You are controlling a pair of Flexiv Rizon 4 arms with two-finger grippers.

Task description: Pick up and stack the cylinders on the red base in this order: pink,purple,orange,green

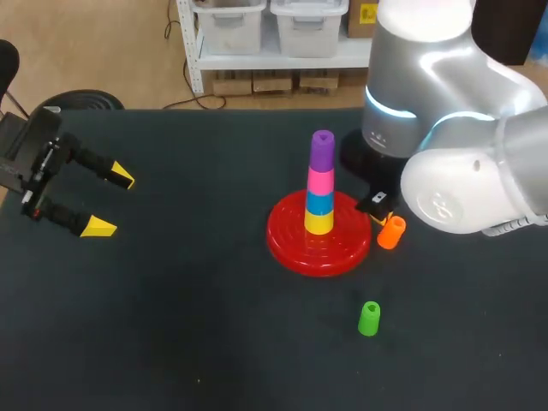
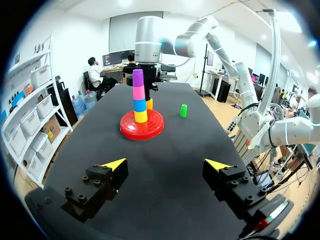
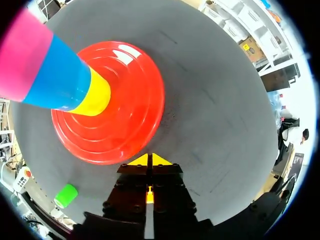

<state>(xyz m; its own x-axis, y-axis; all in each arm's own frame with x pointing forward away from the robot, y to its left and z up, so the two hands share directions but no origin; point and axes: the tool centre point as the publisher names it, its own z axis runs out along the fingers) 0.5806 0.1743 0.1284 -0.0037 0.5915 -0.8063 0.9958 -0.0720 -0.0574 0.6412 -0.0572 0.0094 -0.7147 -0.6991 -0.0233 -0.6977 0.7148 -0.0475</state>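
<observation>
Four cylinders (image 1: 320, 184) stacked on red base (image 1: 291, 240); left fingers (image 2: 112, 165) apart, right fingers (image 3: 140, 161) closed.

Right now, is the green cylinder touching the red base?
Apart. The head view shows bare tabletop between the green cylinder and the red base.

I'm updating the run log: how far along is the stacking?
Done: the pink cylinder and purple cylinder sit on the stack on the red base. In hand: nothing; the right gripper is shut with its tips together beside the base, and the left gripper is open, far off. Left: the orange cylinder beside the base, then the green cylinder.
</observation>
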